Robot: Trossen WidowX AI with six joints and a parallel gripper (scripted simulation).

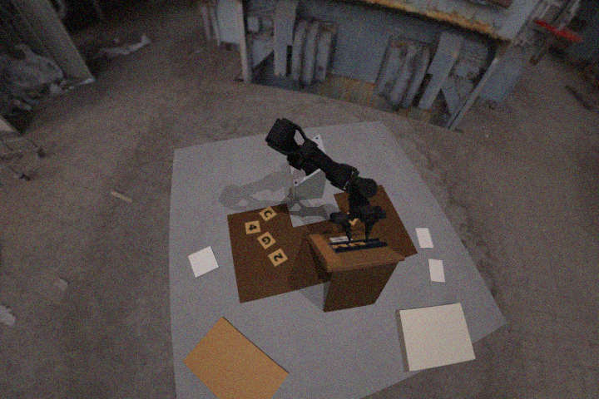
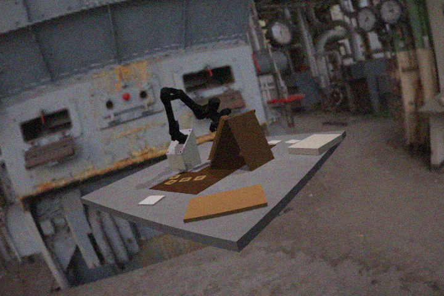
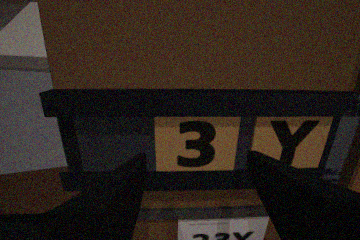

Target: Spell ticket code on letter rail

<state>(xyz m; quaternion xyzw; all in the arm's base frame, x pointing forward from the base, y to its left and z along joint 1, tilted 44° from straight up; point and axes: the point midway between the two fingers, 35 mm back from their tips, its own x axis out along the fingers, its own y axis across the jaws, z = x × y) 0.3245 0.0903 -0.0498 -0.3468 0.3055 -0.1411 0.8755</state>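
The dark letter rail [image 1: 380,244] [image 3: 203,103] runs along the top of the sloped brown board [image 1: 326,256] [image 2: 252,139] [image 3: 203,45]. In the wrist view, the 3 tile [image 3: 195,144] and, right of it across a narrow gap, the Y tile [image 3: 288,135] lie in the rail. The rail is bare left of the 3. My gripper [image 1: 358,241] [image 3: 198,154] is open around the 3 tile, with a gap at each side; its right finger partly covers the Y. The ticket [image 1: 339,239] [image 3: 223,231] appears to read 23Y, cut off by the wrist view's edge. The 2 tile [image 1: 277,257] lies on the brown mat [image 1: 253,287].
The C tile [image 1: 267,213], 4 tile [image 1: 252,227] and G tile [image 1: 265,240] lie on the mat too. Another tile [image 1: 353,221] is partly hidden behind the gripper. An orange slab [image 1: 236,360] [image 2: 226,204], a cream block [image 1: 437,336] [image 2: 315,143] and white cards stand around.
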